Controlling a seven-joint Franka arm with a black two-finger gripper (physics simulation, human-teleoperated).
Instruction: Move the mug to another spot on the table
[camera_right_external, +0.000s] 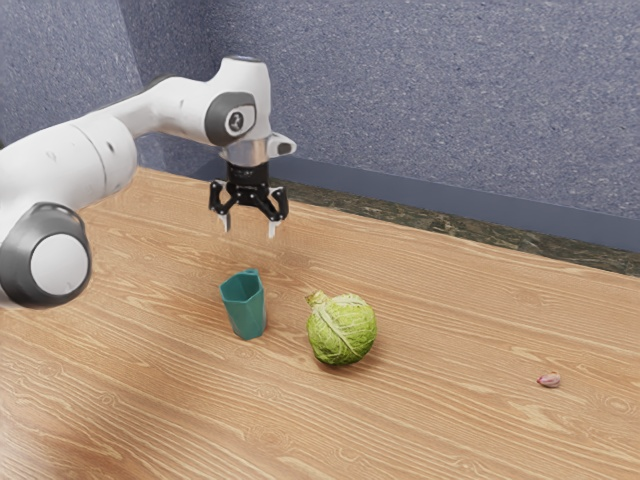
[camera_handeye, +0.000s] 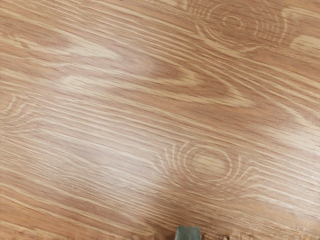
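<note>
**A:** How does the arm stand?

**B:** The white arm (camera_right_external: 70, 165) comes in from the exterior view's left. Its last link bends straight down, so the gripper (camera_right_external: 249, 228) points at the table (camera_right_external: 450, 420) and hangs above it, touching nothing.

**A:** And the jaws?

**B:** They are spread apart with nothing between them.

**A:** Where is the mug?

**B:** The teal mug (camera_right_external: 244, 305) stands upright on the wood, nearer the camera than the gripper and well below it. The hand is over bare boards on the mug's far side, not over its mouth.

**A:** What else is on the table?

**B:** A green cabbage (camera_right_external: 342, 328) sits just beside the mug, on the exterior view's right, with a narrow gap between them. A small pinkish thing (camera_right_external: 549, 380) lies well apart, further right.

**A:** What does the wrist view show?

**B:** Wood grain under the hand, and a small grey-green sliver (camera_handeye: 187, 233) at the lower edge. I cannot tell what it is.
</note>
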